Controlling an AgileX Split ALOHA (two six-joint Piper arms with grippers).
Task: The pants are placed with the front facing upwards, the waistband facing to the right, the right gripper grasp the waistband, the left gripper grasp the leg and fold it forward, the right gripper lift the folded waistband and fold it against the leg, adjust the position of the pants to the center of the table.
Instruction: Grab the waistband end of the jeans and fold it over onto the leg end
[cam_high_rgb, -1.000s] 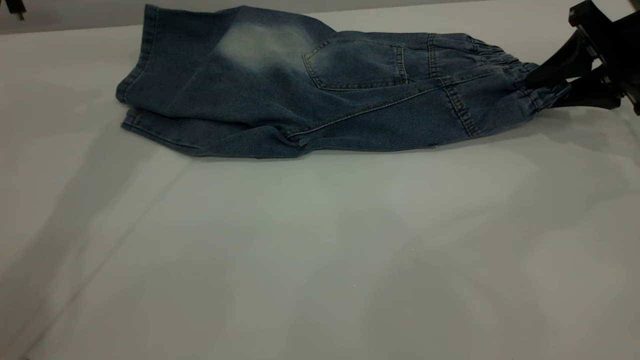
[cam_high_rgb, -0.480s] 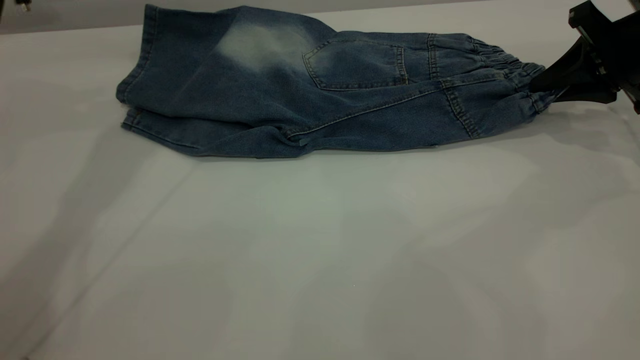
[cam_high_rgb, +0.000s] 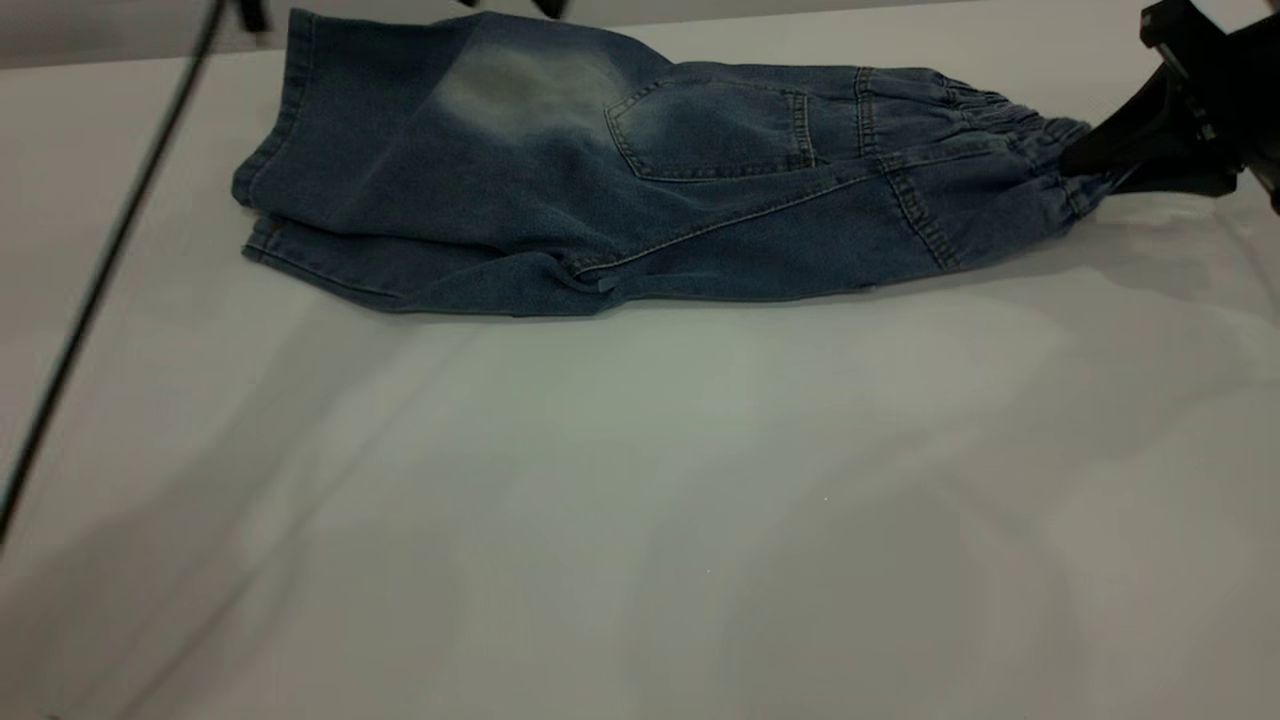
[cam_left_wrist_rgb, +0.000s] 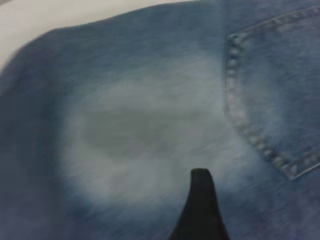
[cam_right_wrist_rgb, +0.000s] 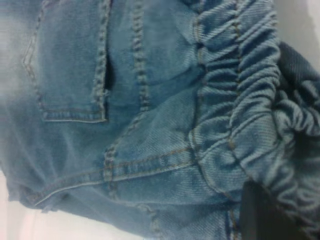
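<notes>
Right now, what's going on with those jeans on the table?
A two-armed robot is folding the pants, which lie already folded lengthwise on the table. The right gripper is clamped on the waistband at the right end. The left gripper hovers over the pale patch on the leg.

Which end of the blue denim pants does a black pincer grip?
The ruched elastic waistband, held by the right pincer; the flat-hemmed leg end lies free.

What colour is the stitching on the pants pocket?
Tan, on the pocket of the pants; right wrist view.
</notes>
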